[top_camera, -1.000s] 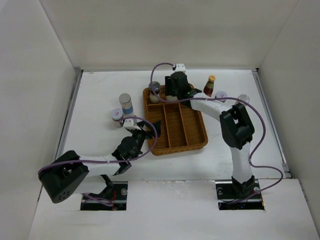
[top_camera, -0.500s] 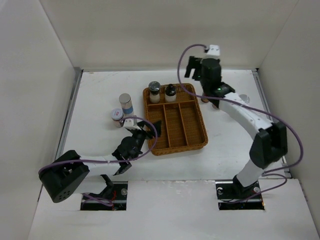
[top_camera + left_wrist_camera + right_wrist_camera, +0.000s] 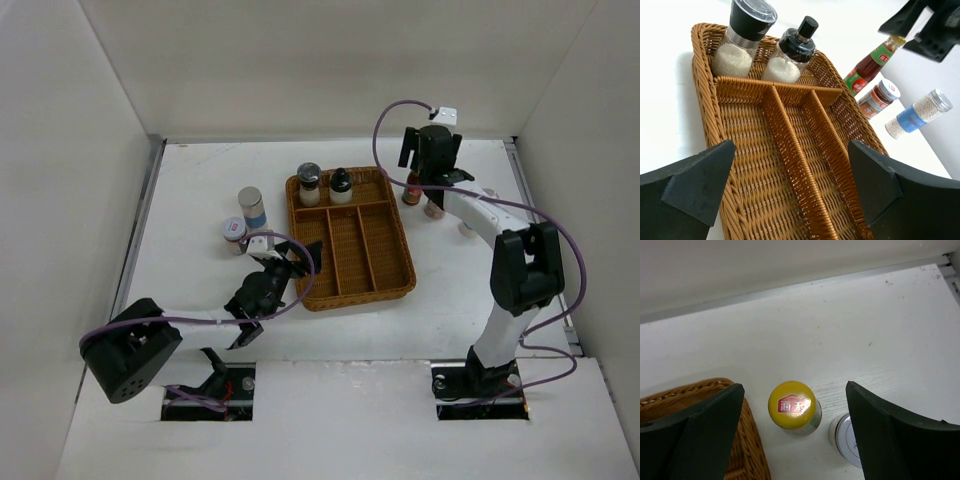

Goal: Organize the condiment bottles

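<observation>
The brown wicker tray [image 3: 392,277] holds two condiment bottles in its back compartment: a grey-lidded jar [image 3: 309,184] [image 3: 742,35] and a black-capped bottle [image 3: 341,185] [image 3: 792,50]. My right gripper [image 3: 428,152] [image 3: 793,395] hangs open straight above the yellow-capped red sauce bottle [image 3: 791,405] [image 3: 411,190] [image 3: 872,62], not touching it. A white-lidded jar [image 3: 847,437] [image 3: 435,208] stands beside that bottle. My left gripper [image 3: 290,258] [image 3: 795,185] is open and empty, low over the tray's near left edge.
A blue-labelled jar [image 3: 251,207] and a red-labelled jar [image 3: 234,232] stand on the table left of the tray. Another blue-labelled jar [image 3: 917,112] stands right of the tray, partly under my right arm. White walls enclose the table.
My right gripper let go of the black-capped bottle in the tray's back compartment, opened, rose, and swung right to hover over the yellow-capped sauce bottle. The left arm stayed still.
</observation>
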Tool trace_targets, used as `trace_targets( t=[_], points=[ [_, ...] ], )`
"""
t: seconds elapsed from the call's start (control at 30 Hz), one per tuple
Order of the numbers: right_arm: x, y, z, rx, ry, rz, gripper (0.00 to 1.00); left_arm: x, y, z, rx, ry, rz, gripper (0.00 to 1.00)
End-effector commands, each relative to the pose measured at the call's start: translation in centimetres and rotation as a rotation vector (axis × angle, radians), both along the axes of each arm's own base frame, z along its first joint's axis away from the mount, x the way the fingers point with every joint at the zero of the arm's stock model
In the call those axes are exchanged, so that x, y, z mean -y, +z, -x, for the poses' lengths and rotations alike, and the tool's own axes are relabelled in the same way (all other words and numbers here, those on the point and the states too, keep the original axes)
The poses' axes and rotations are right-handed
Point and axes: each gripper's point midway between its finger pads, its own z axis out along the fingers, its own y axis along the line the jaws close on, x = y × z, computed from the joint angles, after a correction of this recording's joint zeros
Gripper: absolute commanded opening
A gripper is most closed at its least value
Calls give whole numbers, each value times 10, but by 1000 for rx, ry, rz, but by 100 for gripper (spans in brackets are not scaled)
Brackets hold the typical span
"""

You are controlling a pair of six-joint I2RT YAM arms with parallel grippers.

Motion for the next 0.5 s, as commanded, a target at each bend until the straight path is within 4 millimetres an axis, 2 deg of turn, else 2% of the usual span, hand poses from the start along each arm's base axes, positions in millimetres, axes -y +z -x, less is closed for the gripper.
trace_targets(
  t=[0.0,0.07,0.13,0.23,0.27,0.33,0.47],
  points=[
    [-8,17,-8,58,34,-21,87,5,19,-2,44,-16,64,100],
    [-5,8,-12,47,24,-24,76,5,18,-3,41,-15,63,100],
    [-4,1,-17,39,17,-23,60,5,19,-3,42,-17,65,100],
    [-3,5,-20,62,10,-17,37,5,19,-3,40,-17,66,100],
    [-3,13,-19,86,5,-21,32,6,18,-3,39,-17,66,100],
    [0,34,-16,139,-9,-28,29,6,18,-3,39,-17,66,100],
    [12,110,4,309,-41,-39,28,7,17,-3,36,-18,65,100]
  ],
)
